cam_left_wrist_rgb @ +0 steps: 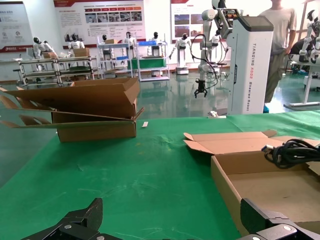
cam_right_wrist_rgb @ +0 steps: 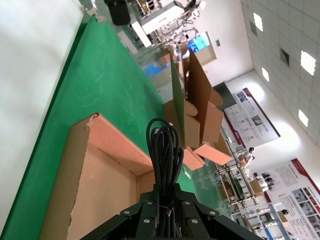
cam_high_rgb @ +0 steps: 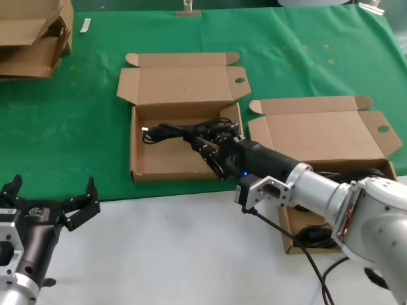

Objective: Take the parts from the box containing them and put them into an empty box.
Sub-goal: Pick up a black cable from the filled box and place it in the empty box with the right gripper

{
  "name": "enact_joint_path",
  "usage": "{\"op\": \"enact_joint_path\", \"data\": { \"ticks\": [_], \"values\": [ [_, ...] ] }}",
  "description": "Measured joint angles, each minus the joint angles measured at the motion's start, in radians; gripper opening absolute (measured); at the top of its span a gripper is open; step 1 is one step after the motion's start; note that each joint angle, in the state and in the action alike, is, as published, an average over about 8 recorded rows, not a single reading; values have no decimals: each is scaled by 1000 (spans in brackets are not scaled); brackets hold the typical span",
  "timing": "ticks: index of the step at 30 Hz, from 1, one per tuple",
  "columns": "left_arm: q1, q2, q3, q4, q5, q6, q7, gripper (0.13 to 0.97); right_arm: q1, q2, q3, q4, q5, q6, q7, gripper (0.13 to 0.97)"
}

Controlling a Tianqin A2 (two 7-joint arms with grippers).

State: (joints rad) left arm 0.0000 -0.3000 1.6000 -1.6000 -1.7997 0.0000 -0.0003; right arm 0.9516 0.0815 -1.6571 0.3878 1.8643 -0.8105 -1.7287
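A bundle of thin black cable hangs over the middle of the left-hand cardboard box, one end clamped in the right gripper and the free end with its plug reaching toward that box's left wall. In the right wrist view the same cable bundle runs straight out from between the gripper's black fingers, which are pressed onto it, with the box floor and a corner wall below. From the left wrist view the coil shows above the box's far edge — whether it touches the floor cannot be told.

The right arm reaches in diagonally from the lower right, crossing the front corner of the second box. That carton stands just right of the first, its lid folded back with a round hole near the corner; more black cable lies inside it, mostly hidden behind the arm.

Both boxes sit on a green cloth covering the far part of the table; the near strip is bare white tabletop.

The left gripper is parked low at the near left over the white surface — its fingers spread wide, holding nothing.

A stack of flat cartons lies at the far left corner of the cloth.
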Motion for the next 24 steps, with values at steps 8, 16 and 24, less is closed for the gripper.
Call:
{"op": "enact_joint_path", "data": {
  "ticks": [8,16,24],
  "values": [
    [0,0,0,0,0,0,0,966,107,-17,64,-246,37,-42,-147,196],
    [0,0,0,0,0,0,0,966,134,-15,80,-309,32,-63,-142,205],
    [0,0,0,0,0,0,0,966,133,-7,85,-318,22,-78,-124,243]
  ]
}}
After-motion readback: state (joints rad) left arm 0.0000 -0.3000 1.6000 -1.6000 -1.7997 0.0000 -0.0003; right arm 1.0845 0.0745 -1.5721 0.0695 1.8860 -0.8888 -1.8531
